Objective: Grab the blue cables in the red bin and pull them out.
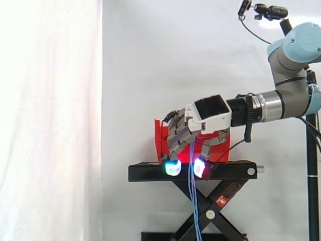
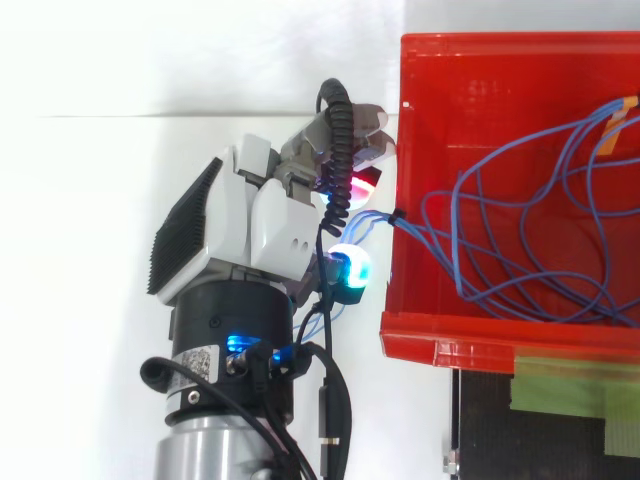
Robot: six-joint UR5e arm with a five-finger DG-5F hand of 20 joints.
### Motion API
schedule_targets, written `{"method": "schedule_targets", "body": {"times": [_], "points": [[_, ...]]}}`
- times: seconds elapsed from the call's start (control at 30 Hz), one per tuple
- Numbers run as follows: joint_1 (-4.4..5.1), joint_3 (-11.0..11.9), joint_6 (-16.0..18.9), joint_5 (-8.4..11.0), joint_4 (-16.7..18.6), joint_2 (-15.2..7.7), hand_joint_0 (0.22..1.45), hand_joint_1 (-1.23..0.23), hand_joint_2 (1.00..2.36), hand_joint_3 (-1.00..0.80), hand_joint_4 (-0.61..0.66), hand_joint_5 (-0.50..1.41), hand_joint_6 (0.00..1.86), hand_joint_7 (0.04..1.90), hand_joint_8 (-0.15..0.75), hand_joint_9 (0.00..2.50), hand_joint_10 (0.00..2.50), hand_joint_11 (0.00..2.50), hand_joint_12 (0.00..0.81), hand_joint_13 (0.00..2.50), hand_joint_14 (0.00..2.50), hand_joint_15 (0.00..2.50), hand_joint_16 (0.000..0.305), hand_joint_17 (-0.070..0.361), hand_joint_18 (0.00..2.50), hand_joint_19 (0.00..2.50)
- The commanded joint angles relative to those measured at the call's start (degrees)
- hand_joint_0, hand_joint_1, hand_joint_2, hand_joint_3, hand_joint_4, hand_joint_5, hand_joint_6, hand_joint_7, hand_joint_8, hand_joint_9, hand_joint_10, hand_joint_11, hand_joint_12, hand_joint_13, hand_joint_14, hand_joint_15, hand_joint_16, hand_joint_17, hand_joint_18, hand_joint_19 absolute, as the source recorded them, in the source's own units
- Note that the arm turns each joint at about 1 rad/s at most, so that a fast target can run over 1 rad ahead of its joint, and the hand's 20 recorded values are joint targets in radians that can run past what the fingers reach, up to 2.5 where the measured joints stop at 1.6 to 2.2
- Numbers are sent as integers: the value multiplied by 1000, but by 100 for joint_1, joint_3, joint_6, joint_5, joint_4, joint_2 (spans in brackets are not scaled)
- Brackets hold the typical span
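Observation:
The red bin [image 2: 470,340] stands on a black scissor stand [image 1: 150,173]. Several thin blue cables [image 2: 425,232] loop inside it, and a bundle of them runs over the bin's left wall to my hand [image 2: 280,220]. My hand sits just outside that wall with its fingers open on either side of the bundle. In the side view the hand [image 1: 205,118] hangs in front of the bin [image 1: 161,143], its glowing fingertips [image 1: 173,168] down at the stand's top. Loose blue cable ends [image 1: 193,201] dangle between them past the stand.
A white curtain hangs at the left in the side view. Green tape [image 2: 570,385] lies on the black stand top [image 2: 480,420] below the bin. A black camera pole [image 1: 313,165] stands at the right edge behind the arm.

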Motion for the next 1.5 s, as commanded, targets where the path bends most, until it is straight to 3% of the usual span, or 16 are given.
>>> {"method": "schedule_targets", "body": {"times": [0.0,0.57,0.77,1.0,1.27,1.47], "points": [[0,-3,-1,0,-8,0,770,-973,1000,-1000,-51,743,70,768,234,806,23,828,354,804,24,660,46,103,598,554],[35,-12,-1,0,-17,0,772,-960,1000,-1000,-30,736,2,744,235,807,22,827,354,810,23,661,46,103,603,553],[35,-170,17,0,1,0,773,-959,1000,-1000,-17,722,5,714,235,807,23,828,353,809,24,656,46,103,605,554],[35,-179,35,0,1,0,772,-959,1000,-1000,-14,719,5,709,236,804,22,825,356,812,22,661,46,103,604,550],[17,-179,35,0,150,0,776,-957,1000,-1000,-20,719,6,712,234,806,23,820,355,810,24,660,46,102,605,554],[0,-179,342,0,141,0,777,-957,1000,-1000,-14,717,6,709,233,806,22,829,354,810,24,663,45,102,604,554]]}}
